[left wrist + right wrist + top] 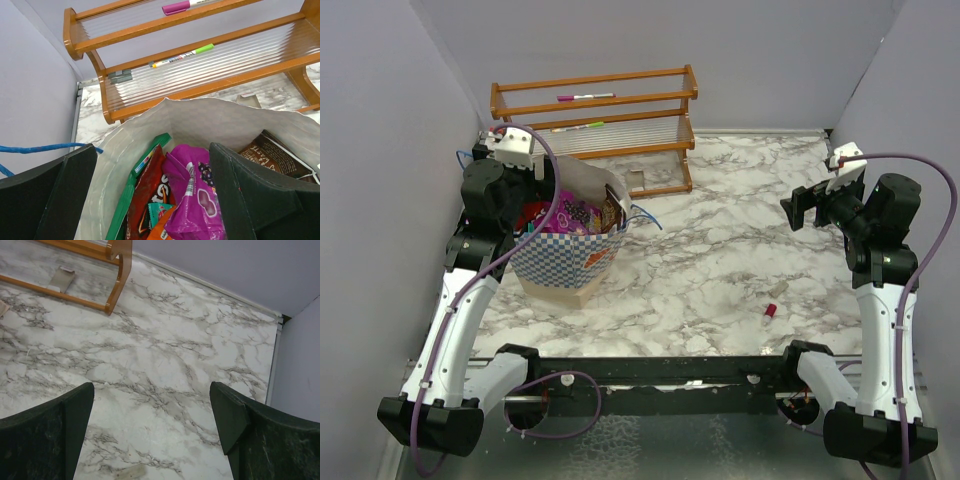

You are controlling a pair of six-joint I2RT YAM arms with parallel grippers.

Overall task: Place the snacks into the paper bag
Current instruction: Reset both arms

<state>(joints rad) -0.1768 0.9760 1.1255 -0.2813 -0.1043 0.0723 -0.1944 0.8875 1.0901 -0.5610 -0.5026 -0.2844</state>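
The blue-and-white checkered paper bag stands on the table's left side with several snacks inside. Looking down through the left wrist view I see a magenta candy pack, a red Doritos packet, a green packet edge, a small teal pack and a glossy brown bag against the bag's white inner wall. My left gripper hovers open over the bag's mouth, nothing between its fingers. My right gripper hangs open above bare marble at the right.
A wooden rack with markers on its shelves stands against the back wall just behind the bag. A tiny red-pink cap-like object lies on the marble near the front right. Grey walls close in the left, right and back.
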